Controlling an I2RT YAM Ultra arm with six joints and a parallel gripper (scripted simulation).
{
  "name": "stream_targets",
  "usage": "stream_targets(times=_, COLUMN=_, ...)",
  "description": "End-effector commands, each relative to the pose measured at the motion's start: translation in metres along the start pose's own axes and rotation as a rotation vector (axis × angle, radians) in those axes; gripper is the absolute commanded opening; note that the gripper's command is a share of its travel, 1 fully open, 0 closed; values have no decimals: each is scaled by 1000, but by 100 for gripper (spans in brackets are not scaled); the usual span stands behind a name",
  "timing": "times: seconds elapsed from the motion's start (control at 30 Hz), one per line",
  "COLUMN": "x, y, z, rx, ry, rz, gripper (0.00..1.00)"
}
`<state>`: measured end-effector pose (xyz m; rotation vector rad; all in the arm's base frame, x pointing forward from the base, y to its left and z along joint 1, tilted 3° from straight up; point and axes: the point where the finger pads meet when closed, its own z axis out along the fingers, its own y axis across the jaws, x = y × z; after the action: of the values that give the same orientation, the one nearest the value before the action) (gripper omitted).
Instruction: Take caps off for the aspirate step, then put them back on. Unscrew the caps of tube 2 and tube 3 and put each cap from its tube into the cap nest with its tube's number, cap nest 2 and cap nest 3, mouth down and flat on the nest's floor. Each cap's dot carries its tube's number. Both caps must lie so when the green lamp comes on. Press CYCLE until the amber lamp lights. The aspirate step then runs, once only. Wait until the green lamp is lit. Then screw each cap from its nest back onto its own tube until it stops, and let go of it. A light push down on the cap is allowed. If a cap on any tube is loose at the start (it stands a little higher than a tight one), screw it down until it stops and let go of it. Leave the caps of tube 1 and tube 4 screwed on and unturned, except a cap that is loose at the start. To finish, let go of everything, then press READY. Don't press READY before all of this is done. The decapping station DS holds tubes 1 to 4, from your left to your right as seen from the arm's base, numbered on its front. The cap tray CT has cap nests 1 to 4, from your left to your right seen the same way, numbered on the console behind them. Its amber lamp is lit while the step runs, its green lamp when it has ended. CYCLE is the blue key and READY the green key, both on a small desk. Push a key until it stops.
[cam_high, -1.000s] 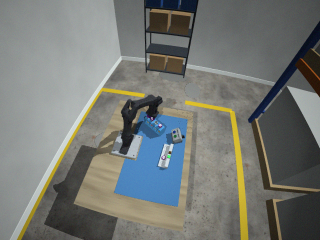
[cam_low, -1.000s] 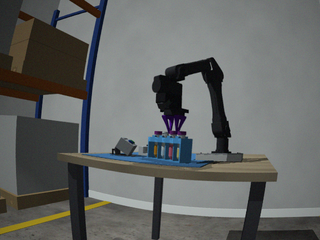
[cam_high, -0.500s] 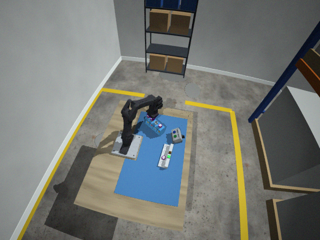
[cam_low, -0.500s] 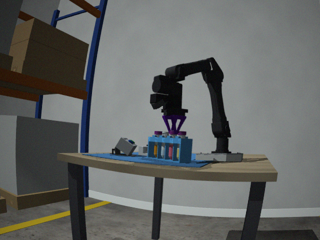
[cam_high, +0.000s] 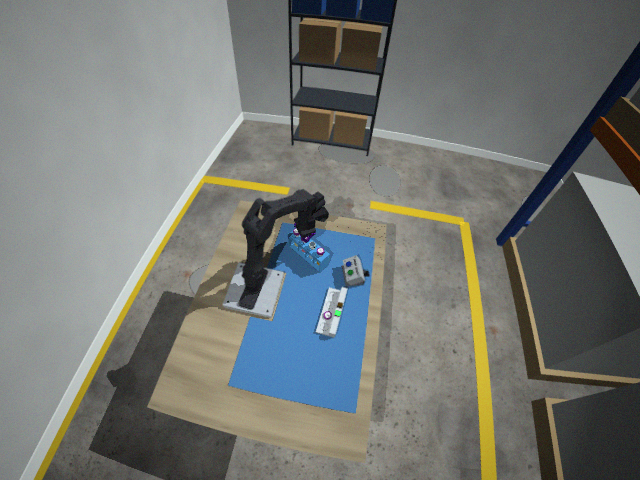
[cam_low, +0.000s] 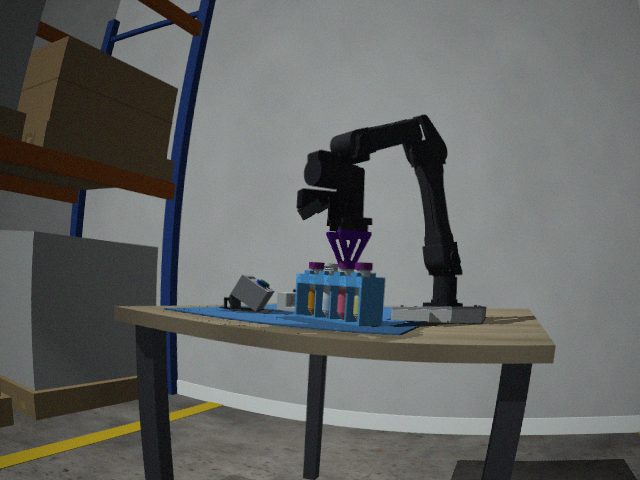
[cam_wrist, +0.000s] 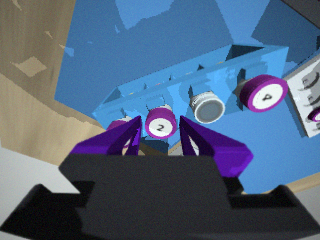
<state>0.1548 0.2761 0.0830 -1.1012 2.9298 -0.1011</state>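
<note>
The blue decapping station (cam_high: 310, 256) (cam_low: 373, 299) (cam_wrist: 200, 75) holds four tubes. In the wrist view, the purple cap with dot 2 (cam_wrist: 160, 126) sits on tube 2. My gripper (cam_wrist: 160, 120) (cam_low: 348, 260) (cam_high: 306, 237) hangs straight over it, with the purple fingers on either side and a small gap to the cap on each side; it is open. Tube 3 (cam_wrist: 209, 108) stands uncapped with a grey mouth. Cap 4 (cam_wrist: 263, 94) is on its tube. Cap 1 (cam_wrist: 117, 125) is mostly hidden behind my left finger. A purple cap (cam_high: 327, 315) lies in the white cap tray (cam_high: 324, 328), and the green lamp (cam_high: 338, 311) beside it is lit.
The small grey desk (cam_high: 354, 270) (cam_low: 250, 291) with the blue and green keys stands beside the station and the tray. The arm's base plate (cam_high: 254, 294) is at the mat's edge. The blue mat (cam_high: 294, 361) lies on the wooden table.
</note>
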Motion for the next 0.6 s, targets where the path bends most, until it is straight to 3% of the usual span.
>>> stream_targets(times=0.0, x=-3, y=1, z=-3, rx=-8, ry=-17, rz=25, gripper=49)
stream_targets(times=0.33, x=-3, y=1, z=-3, rx=-8, ry=-17, rz=25, gripper=49)
stream_targets(times=0.57, x=-3, y=1, z=-4, rx=-6, ry=-18, rz=-255, gripper=49)
